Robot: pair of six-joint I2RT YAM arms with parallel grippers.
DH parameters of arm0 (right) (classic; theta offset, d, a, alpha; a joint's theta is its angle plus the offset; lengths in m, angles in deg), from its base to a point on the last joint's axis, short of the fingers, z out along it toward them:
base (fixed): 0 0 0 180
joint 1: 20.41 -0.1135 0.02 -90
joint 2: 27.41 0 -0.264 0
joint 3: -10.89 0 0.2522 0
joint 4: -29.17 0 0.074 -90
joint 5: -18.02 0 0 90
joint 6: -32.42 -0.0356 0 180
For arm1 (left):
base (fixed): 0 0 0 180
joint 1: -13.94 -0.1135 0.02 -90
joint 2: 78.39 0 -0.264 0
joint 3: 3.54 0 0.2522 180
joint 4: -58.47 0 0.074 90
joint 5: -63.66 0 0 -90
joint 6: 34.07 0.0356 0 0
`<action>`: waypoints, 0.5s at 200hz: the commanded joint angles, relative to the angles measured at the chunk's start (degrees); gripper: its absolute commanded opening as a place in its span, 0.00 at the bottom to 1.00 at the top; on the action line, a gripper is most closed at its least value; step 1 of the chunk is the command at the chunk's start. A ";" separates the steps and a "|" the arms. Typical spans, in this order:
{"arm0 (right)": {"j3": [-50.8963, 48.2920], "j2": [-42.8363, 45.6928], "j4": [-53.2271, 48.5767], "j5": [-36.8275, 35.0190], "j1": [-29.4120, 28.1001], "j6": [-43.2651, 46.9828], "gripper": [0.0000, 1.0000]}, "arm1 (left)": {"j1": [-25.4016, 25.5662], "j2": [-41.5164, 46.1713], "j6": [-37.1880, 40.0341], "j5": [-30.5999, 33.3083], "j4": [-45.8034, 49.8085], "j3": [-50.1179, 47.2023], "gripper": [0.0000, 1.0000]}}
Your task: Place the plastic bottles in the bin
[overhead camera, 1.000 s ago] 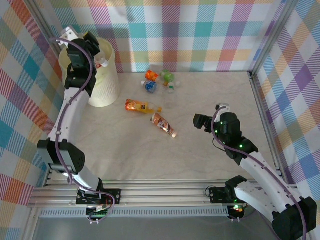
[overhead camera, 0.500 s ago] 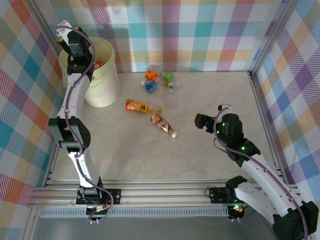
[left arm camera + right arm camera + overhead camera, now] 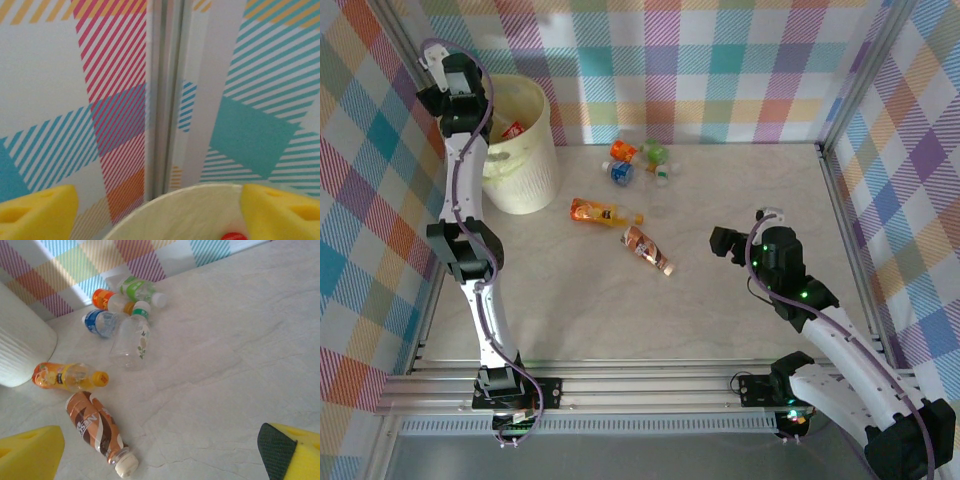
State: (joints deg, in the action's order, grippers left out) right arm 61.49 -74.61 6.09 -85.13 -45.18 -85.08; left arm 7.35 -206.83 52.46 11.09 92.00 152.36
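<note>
Bottles lie scattered over the left rear part of the pale, marble-patterned desk [image 3: 770,190]. Nearest the middle is the brown-labelled bottle [image 3: 96,426], on its side with its white cap pointing toward the near edge. Just behind it and to its left lies the orange-labelled bottle [image 3: 60,377], also on its side, with a yellow cap.

Farther back, close to the plaid rear wall [image 3: 720,70], four more sit in a tight cluster. They are the blue-labelled bottle [image 3: 98,322], the small orange bottle [image 3: 104,298], the green-labelled bottle [image 3: 134,288] with a white cap, and the clear bottle [image 3: 131,337] with a white cap and a leafy label.

The bin [image 3: 532,170] stands upright in the far left corner of the desk, near the orange-labelled bottle but apart from it. Inside it a red-labelled bottle [image 3: 512,129] shows near the top, with pale clear plastic lower down.

The left end effector [image 3: 159,200] is held high at the bin's far left side, facing the corner of the plaid walls. Its yellow fingers [image 3: 35,212] stand wide apart with nothing between them. The bin's rim curves just beneath, and a red cap [image 3: 231,236] peeks in at the bottom edge of the left wrist view.

The right end effector [image 3: 722,242] hovers over the middle right of the desk, well apart from every bottle and turned toward them. Its jaws are spread wide and empty.
</note>
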 commanded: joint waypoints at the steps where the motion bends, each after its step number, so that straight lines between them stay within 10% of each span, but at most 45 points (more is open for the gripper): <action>1: -0.14 0.20 0.23 -4.19 0.17 -3.35 1.00 | -0.31 0.85 -0.96 -1.12 4.00 2.79 0.91; 100: 0.22 -2.85 0.72 -5.33 0.25 -8.16 1.00 | 3.11 8.94 -9.35 -5.83 12.13 1.55 1.00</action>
State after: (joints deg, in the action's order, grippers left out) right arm 61.49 -76.73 5.83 -88.54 -45.16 -90.66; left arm 8.64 -203.90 46.50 6.67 101.97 153.30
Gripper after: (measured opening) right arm 0.996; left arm 0.998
